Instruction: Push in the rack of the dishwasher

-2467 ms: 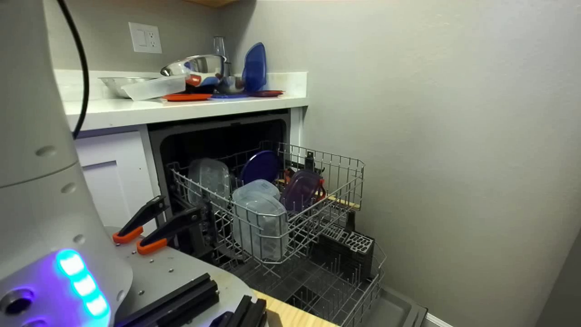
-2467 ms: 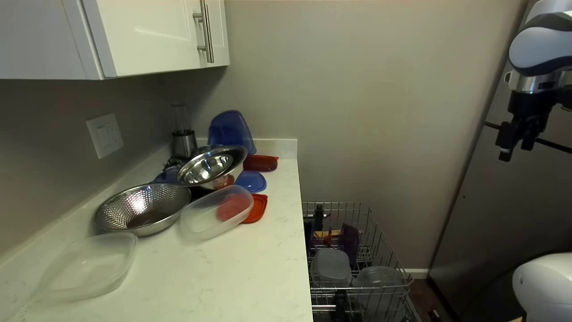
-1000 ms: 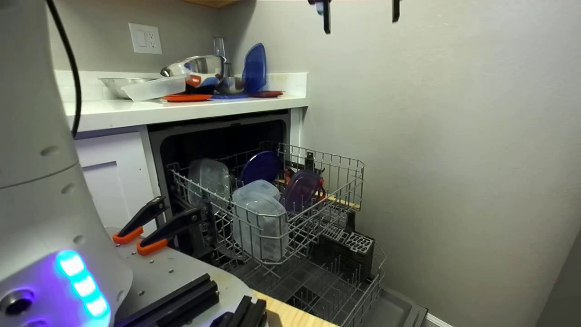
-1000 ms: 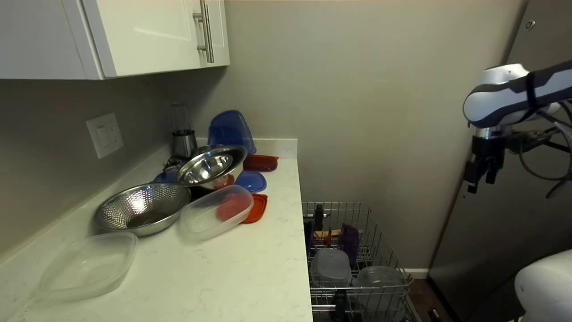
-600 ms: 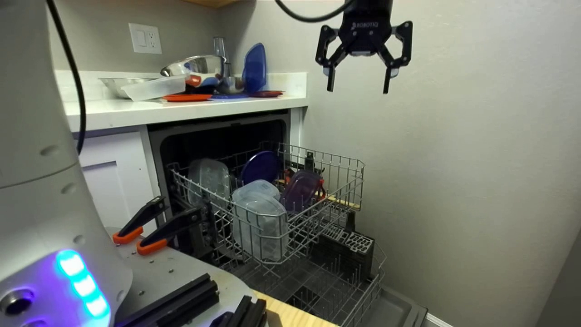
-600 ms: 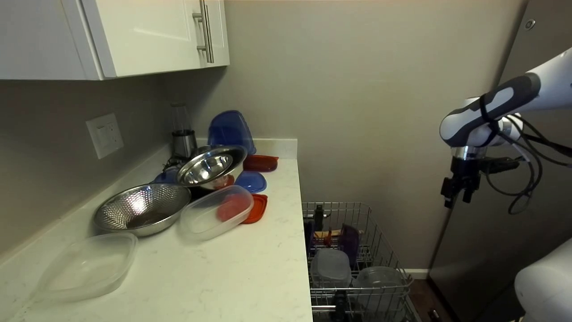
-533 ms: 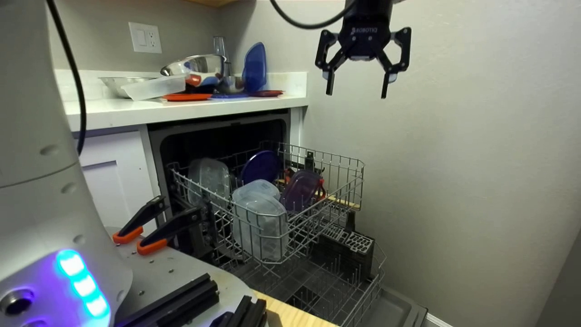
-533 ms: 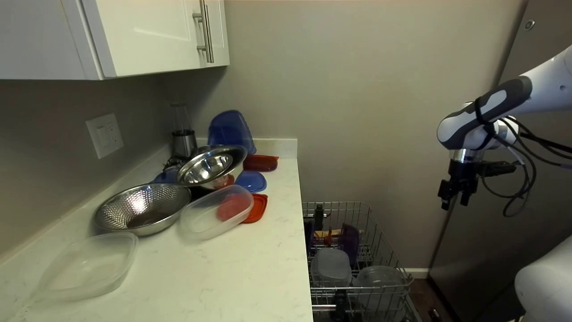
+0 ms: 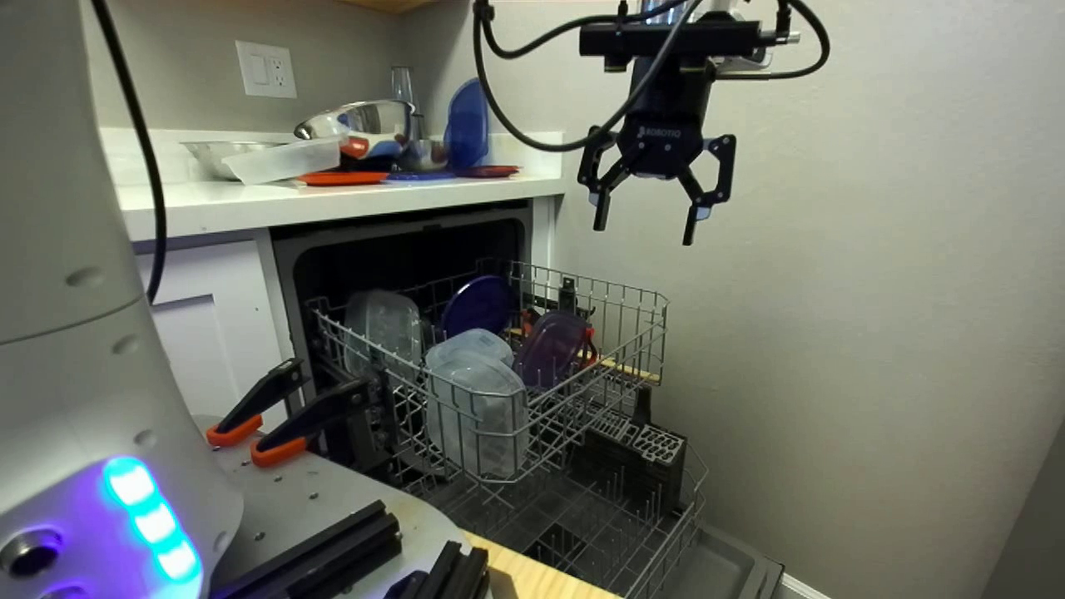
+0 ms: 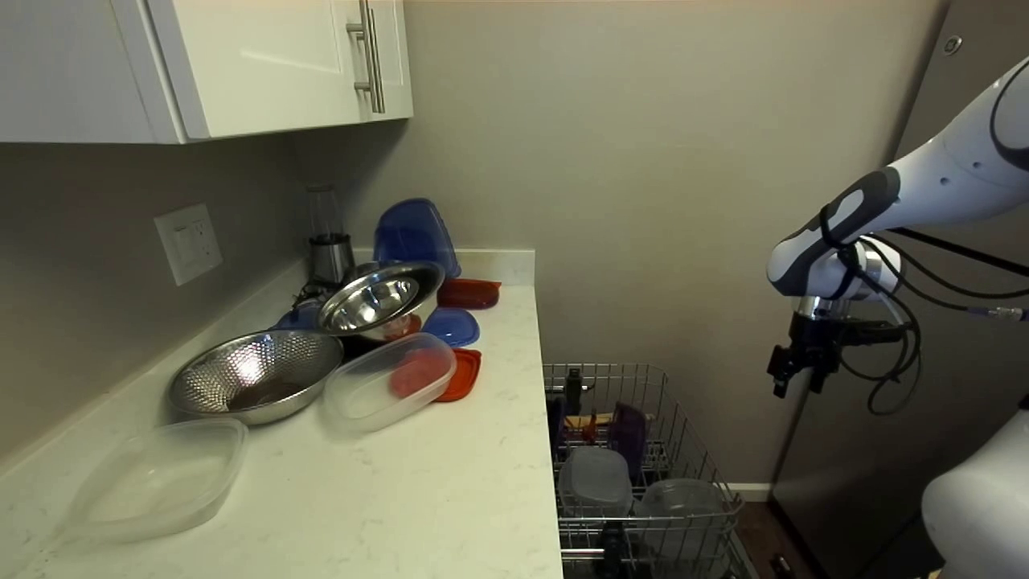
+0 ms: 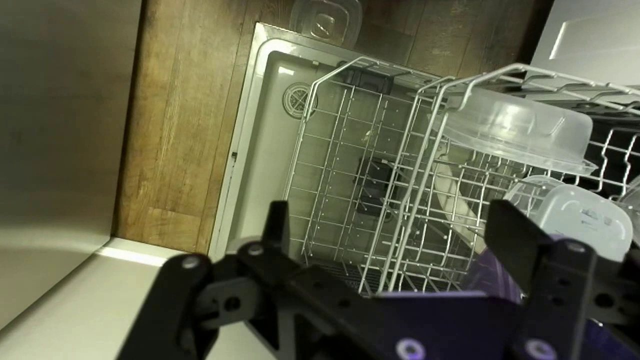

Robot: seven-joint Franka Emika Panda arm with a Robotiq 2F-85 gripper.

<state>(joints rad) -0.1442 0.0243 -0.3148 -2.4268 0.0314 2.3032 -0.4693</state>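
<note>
The end effector (image 9: 645, 235) hangs in mid-air, released, its fingers (image 9: 601, 215) spread wide. In an exterior view, between seven and eight o'clock from it and well apart, the rack (image 9: 592, 368) juts out of the dishwasher (image 9: 408, 226). I can see clear tubs (image 9: 478, 416), a round blue piece (image 9: 478, 304) and a purple piece (image 9: 551, 351) standing in it. At six o'clock the lower rack (image 9: 611, 532) is out too, over the folded-down door (image 9: 728, 566), carrying a black cutlery basket (image 9: 624, 478). Black-and-orange clamps (image 9: 320, 413) sit at eight o'clock, near the rack; whether they touch it I can't tell. By the door, towards twelve o'clock in the wrist view, a clear dish (image 11: 327, 20) lies on the wooden floor (image 11: 170, 125). Out at nine o'clock, a colander (image 10: 253, 374) and steel bowls (image 10: 382, 301) crowd the white counter (image 10: 434, 482).
</note>
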